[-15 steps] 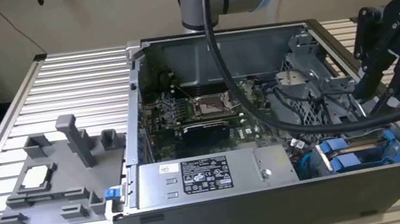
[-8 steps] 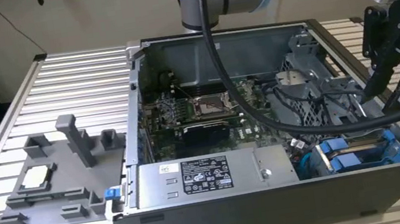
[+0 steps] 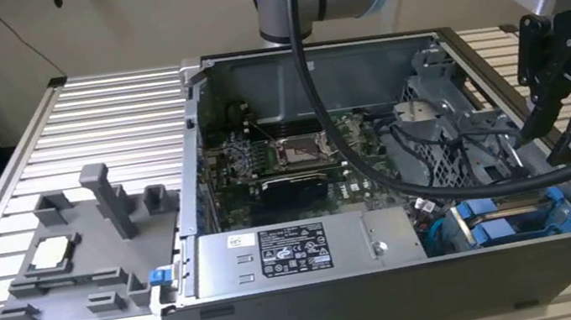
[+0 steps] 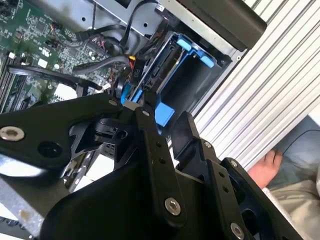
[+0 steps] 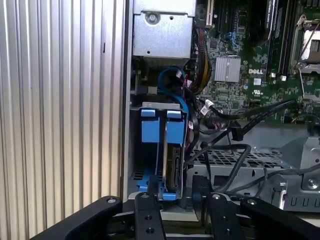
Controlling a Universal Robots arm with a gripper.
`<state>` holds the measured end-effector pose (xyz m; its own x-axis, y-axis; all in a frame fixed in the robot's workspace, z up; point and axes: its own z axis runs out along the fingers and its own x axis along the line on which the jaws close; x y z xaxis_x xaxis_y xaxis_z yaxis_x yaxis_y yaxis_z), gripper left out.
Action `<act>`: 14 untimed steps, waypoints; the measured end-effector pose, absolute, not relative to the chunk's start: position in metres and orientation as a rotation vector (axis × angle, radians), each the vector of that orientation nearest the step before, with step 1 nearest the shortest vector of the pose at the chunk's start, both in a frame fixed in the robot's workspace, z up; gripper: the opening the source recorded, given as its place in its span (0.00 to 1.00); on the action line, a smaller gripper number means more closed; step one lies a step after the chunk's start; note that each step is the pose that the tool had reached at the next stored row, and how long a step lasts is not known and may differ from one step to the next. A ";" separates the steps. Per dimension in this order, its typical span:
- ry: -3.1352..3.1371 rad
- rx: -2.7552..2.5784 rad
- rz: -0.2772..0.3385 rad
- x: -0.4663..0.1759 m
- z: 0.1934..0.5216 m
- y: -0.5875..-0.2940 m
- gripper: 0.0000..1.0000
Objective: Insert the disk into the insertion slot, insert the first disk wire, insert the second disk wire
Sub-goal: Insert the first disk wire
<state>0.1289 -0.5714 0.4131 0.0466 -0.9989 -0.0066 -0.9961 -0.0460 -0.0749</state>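
My claw (image 5: 174, 194) hangs released over the seated disk (image 5: 173, 166); I judge it stiff, fragile, best gripped by blue frame (image 5: 175, 131) sides.

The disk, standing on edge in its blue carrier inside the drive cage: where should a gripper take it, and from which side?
Probably by the blue carrier frame, pinched across the thin edge of the disk, coming in through the open side of the case. It stands edge-on beside a second blue carrier, so its flat faces look walled in.
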 end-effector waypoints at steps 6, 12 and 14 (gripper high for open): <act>2.120 -2.221 -0.054 0.130 0.412 -0.571 0.41; 2.100 -2.197 -0.008 0.130 0.411 -0.571 0.41; 2.100 -2.196 -0.008 0.130 0.411 -0.571 0.41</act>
